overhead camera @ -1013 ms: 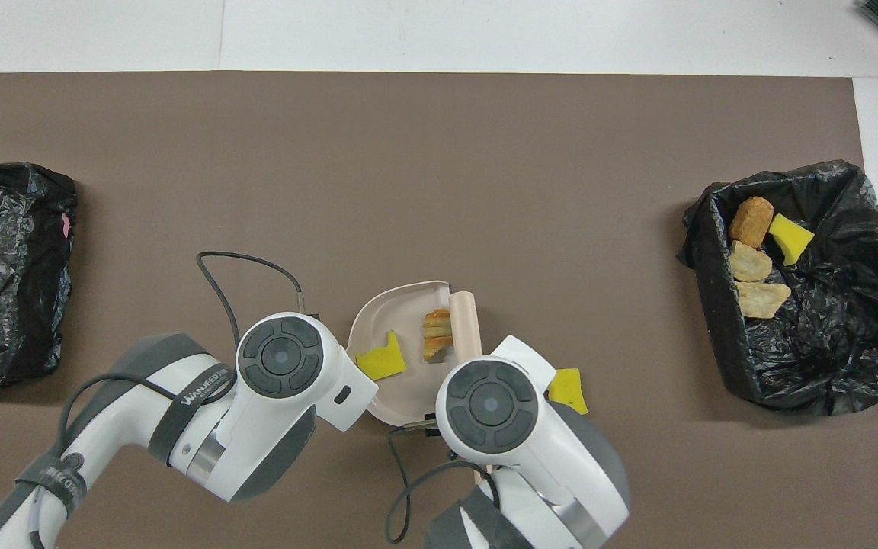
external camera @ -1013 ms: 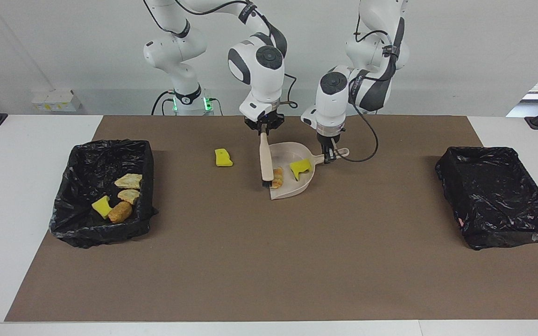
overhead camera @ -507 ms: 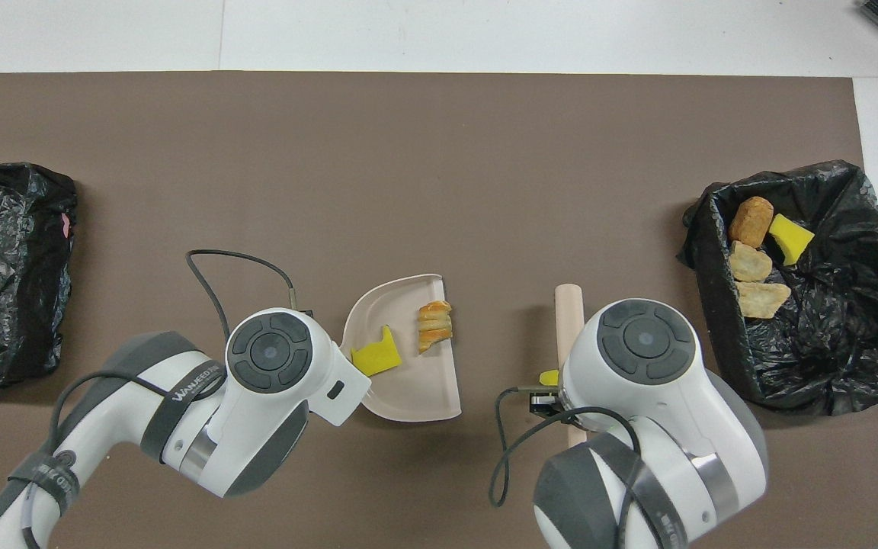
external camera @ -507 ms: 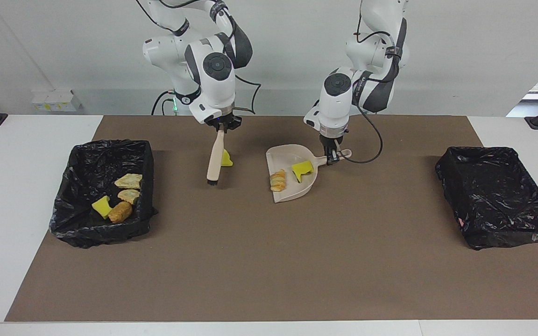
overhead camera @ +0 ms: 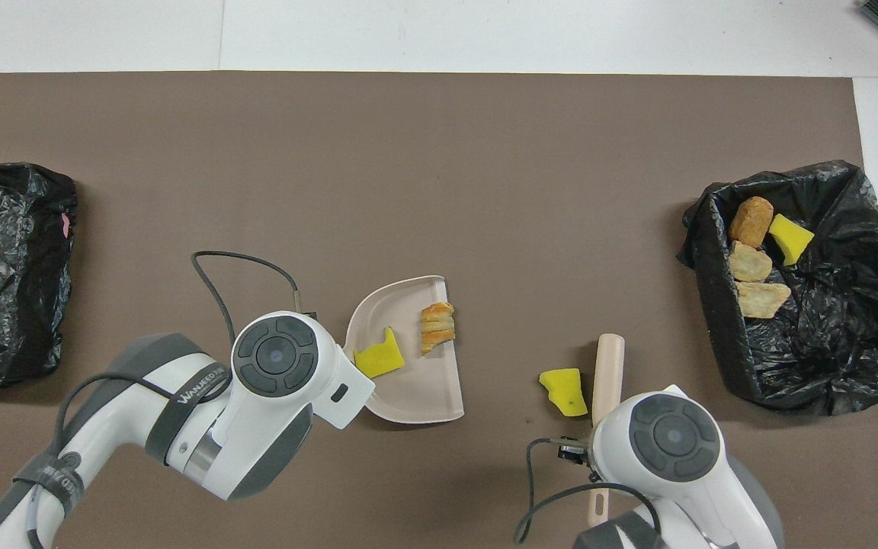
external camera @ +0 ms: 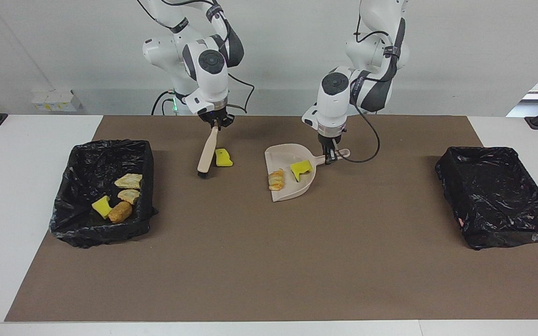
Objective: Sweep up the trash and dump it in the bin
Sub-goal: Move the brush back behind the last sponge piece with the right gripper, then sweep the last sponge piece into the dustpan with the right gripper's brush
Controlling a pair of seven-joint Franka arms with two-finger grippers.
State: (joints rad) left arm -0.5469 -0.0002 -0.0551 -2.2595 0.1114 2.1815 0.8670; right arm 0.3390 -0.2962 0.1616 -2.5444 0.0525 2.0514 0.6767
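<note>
since the earlier frame the right gripper [external camera: 215, 123], clamped on the brush [external camera: 206, 153], has carried it from the dustpan [external camera: 292, 192] to beside the loose yellow sponge chunk [external camera: 223, 157]. left gripper [external camera: 330, 157] grips the dustpan handle; two scraps lie inside. sponge judged light, soft, easily tumbled: push low, broadside, no grasp needed.

Bare mat [external camera: 269, 261] between bins; brush [external camera: 206, 155] flanks loose sponge [external camera: 223, 157].

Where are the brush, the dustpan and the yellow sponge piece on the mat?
brush [external camera: 207, 151]: facing view, on its beige handle.
dustpan [external camera: 282, 153]: facing view, on its bare floor.
yellow sponge piece [overhead camera: 565, 391]: overhead view, on its top face.
</note>
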